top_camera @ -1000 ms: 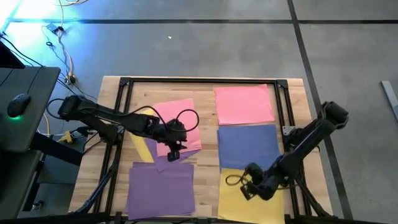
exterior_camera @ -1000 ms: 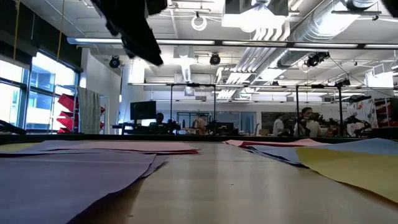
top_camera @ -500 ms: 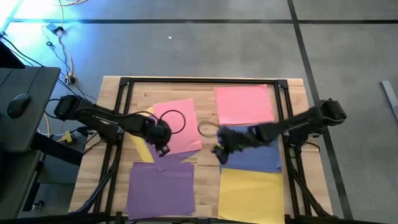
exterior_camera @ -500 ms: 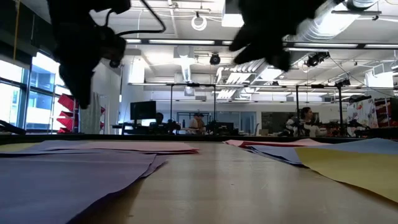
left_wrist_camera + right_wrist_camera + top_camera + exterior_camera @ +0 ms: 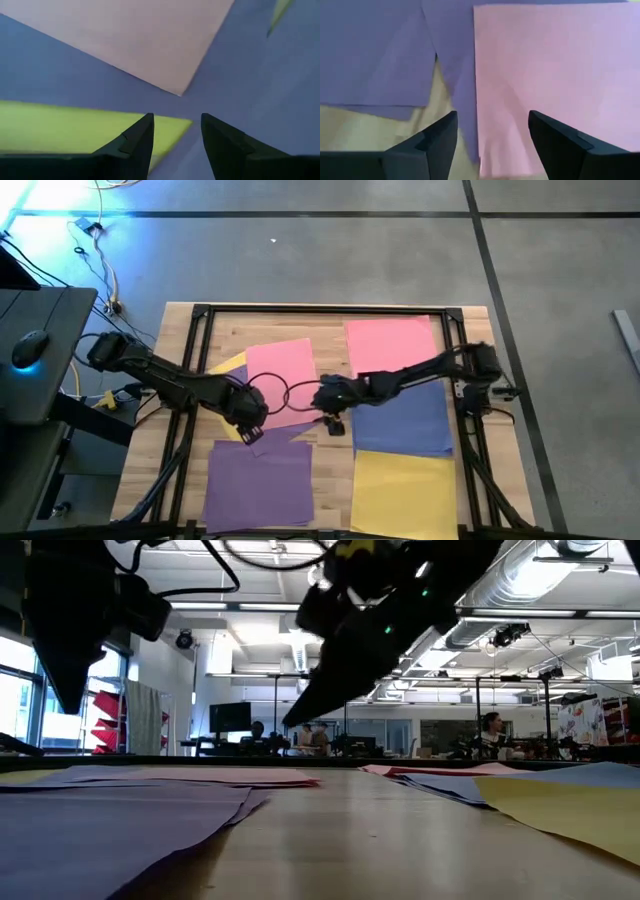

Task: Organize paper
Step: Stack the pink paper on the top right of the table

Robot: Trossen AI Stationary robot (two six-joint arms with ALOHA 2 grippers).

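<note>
Coloured paper sheets lie flat on the wooden table (image 5: 330, 320). At the right, from far to near, lie a pink sheet (image 5: 392, 348), a blue one (image 5: 405, 420) and a yellow one (image 5: 400, 495). At the left a tilted pink sheet (image 5: 285, 375) rests on a yellow sheet (image 5: 226, 366) and a purple sheet (image 5: 278, 432); another purple sheet (image 5: 260, 485) lies nearer. My left gripper (image 5: 252, 418) (image 5: 177, 127) hovers open over the pile's near left part. My right gripper (image 5: 330, 412) (image 5: 492, 127) hovers open at the tilted pink sheet's right edge.
A black frame (image 5: 200, 315) runs around the table top, with rails along both sides. Bare wood shows between the left pile and the right column. A desk with a mouse (image 5: 28, 348) stands left of the table. People and workstations show far behind in the low view.
My right gripper has left the yellow sheet at the near right and swung toward the table's left and far side, to the middle beside the tilted pink sheet. My left gripper has drifted a little toward the table's left edge over the pile.
</note>
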